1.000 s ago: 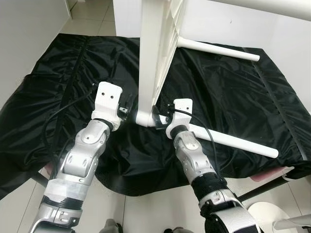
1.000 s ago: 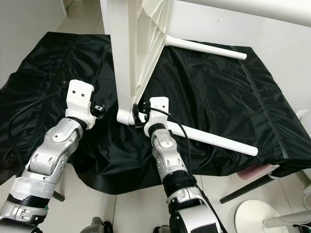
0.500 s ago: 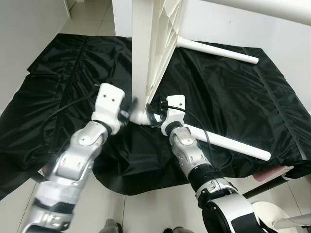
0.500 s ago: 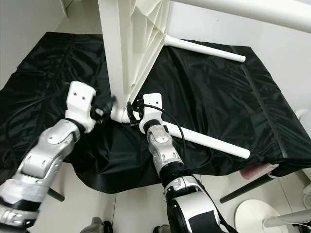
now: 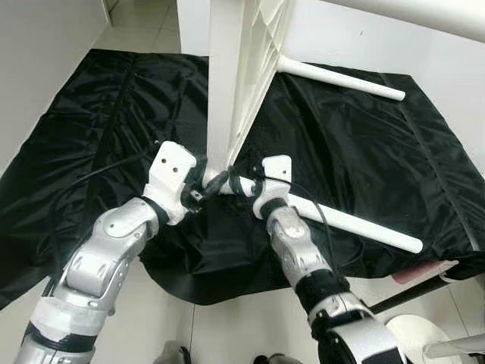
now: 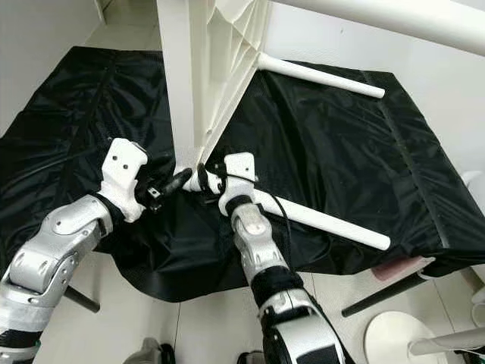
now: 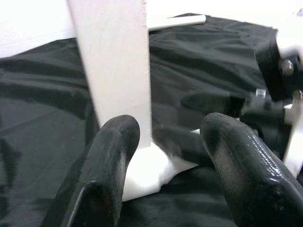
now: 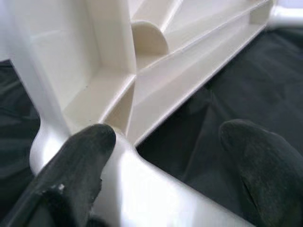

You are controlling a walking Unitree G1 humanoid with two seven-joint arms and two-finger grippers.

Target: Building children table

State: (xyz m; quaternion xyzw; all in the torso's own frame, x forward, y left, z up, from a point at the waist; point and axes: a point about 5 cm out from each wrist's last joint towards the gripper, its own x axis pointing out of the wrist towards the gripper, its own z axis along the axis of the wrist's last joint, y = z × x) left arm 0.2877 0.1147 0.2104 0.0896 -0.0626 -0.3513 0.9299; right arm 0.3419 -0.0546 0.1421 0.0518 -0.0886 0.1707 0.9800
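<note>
Tabletop (image 5: 231, 83), white plastic, stands on edge on the black sheet (image 5: 364, 152), its lower corner between both grippers. Left gripper (image 5: 211, 184) and right gripper (image 5: 236, 183) each straddle that corner with fingers parted, gripping nothing. One leg (image 5: 356, 225) juts from the corner. Likely steadying stage; closing on the corner comes next.

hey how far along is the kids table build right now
Done: at least three white legs stick out from the table top, which stands on edge on the black cloth. In hand: both pincers, left and right, sit open around its bottom corner. Left: I can't tell whether a fourth leg is fitted; the table is not yet upright.
</note>
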